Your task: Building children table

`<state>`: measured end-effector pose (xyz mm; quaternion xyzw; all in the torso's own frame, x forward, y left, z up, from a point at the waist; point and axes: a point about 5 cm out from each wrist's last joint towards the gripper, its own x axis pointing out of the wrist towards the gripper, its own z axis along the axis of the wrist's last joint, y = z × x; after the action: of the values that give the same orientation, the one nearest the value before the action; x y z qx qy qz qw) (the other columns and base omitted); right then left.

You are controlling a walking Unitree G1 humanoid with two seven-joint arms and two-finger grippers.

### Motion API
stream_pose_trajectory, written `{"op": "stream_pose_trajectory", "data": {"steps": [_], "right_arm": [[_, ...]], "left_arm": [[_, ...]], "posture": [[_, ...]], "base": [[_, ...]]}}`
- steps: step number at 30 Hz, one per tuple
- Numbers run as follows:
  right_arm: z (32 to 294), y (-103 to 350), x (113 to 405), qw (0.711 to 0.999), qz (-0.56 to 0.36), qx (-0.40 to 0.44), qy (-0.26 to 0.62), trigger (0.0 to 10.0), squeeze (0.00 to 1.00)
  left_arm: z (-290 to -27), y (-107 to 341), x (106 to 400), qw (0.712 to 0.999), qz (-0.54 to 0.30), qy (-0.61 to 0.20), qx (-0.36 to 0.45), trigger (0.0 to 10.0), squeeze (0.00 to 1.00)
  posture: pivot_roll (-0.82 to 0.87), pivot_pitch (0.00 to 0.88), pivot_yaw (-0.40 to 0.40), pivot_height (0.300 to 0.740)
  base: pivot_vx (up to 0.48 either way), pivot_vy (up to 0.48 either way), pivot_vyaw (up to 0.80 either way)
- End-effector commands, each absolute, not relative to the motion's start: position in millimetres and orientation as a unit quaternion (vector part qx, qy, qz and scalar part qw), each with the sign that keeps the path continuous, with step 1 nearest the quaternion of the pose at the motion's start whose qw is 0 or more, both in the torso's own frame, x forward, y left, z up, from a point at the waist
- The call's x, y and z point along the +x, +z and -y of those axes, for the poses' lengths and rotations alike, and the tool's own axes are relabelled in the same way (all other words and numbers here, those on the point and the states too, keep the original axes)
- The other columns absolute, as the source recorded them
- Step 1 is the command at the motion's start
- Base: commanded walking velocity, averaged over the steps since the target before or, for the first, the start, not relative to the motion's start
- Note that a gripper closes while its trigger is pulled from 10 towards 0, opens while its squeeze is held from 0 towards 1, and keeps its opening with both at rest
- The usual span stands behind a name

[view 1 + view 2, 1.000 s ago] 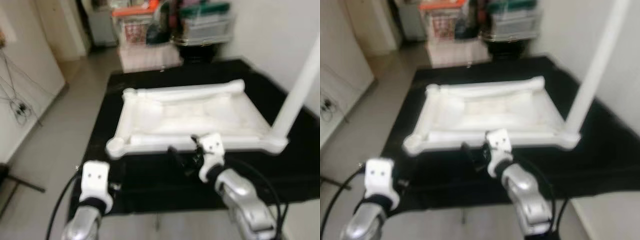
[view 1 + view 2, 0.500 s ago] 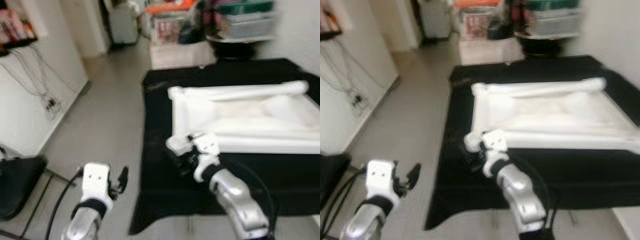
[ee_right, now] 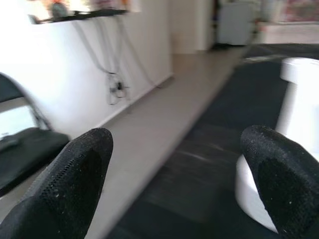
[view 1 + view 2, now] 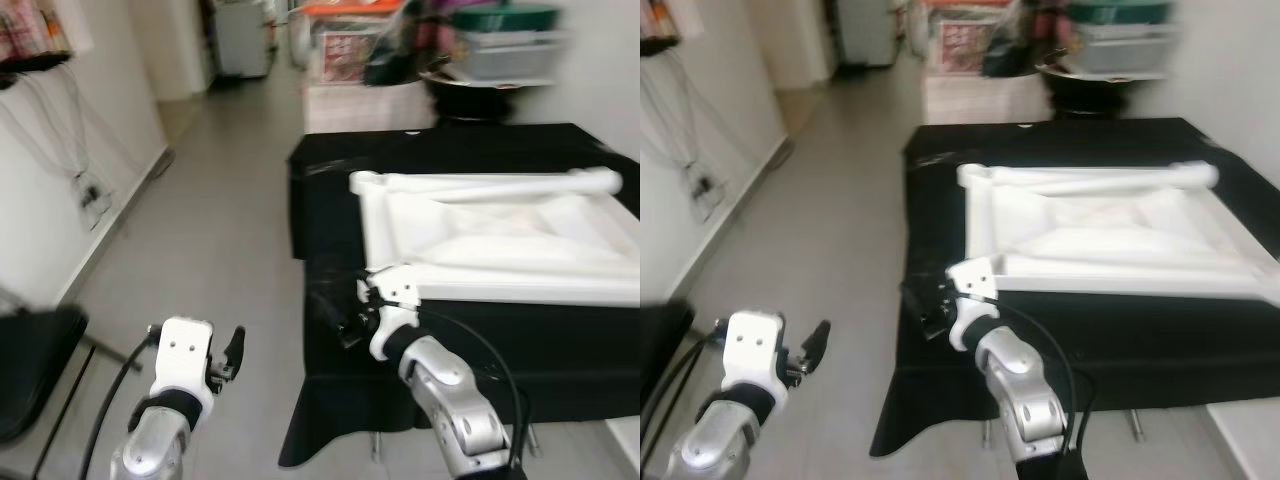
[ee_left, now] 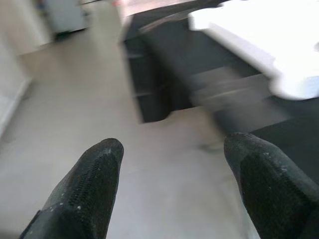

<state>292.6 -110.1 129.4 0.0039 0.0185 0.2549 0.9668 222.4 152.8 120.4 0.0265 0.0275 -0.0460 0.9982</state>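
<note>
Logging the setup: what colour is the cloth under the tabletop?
Black cloth, clearest in the right eye view.

Both arms are clad in rounded silver metal shells, each ending in a black collar and a boxy white wrist block with two small dark screw holes on its top face. A black cable loops from the left arm's wrist point(image 4: 185, 372) down past the lower left of the frame; another arcs along the right arm point(image 4: 440, 390). The fingertips point(image 5: 84, 191) are matte black, with a fine ribbed, knurled grip texture.
</note>
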Motion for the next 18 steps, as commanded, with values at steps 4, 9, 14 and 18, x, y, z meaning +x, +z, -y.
{"op": "stream_pose_trajectory", "data": {"steps": [4, 9, 14, 18], "right_arm": [[109.7, 130.0, 295.3, 0.967, -0.014, 0.015, 0.256, 10.0, 0.00], [110.0, 130.3, 296.3, 0.967, -0.014, 0.024, 0.255, 10.0, 0.00], [110.9, 130.1, 297.5, 0.967, -0.014, 0.033, 0.254, 10.0, 0.00], [111.4, 130.3, 298.2, 0.967, -0.014, 0.037, 0.253, 10.0, 0.00]], "left_arm": [[-152.8, 118.4, 224.0, 0.997, -0.032, -0.060, 0.026, 10.0, 0.00], [-152.1, 118.2, 224.7, 0.997, -0.033, -0.065, 0.026, 10.0, 0.00], [-151.0, 118.9, 225.4, 0.997, -0.029, -0.072, 0.020, 10.0, 0.00], [-150.6, 119.3, 225.8, 0.997, -0.026, -0.075, 0.019, 10.0, 0.00]], "posture": [[0.00, 0.000, 0.063, 0.740], [0.00, 0.000, 0.064, 0.740], [0.00, 0.000, 0.063, 0.740], [-0.01, 0.000, 0.063, 0.740]], "base": [[0.000, 0.000, -0.80], [0.000, 0.000, -0.80], [0.000, 0.000, -0.80], [0.000, 0.000, -0.80]]}}
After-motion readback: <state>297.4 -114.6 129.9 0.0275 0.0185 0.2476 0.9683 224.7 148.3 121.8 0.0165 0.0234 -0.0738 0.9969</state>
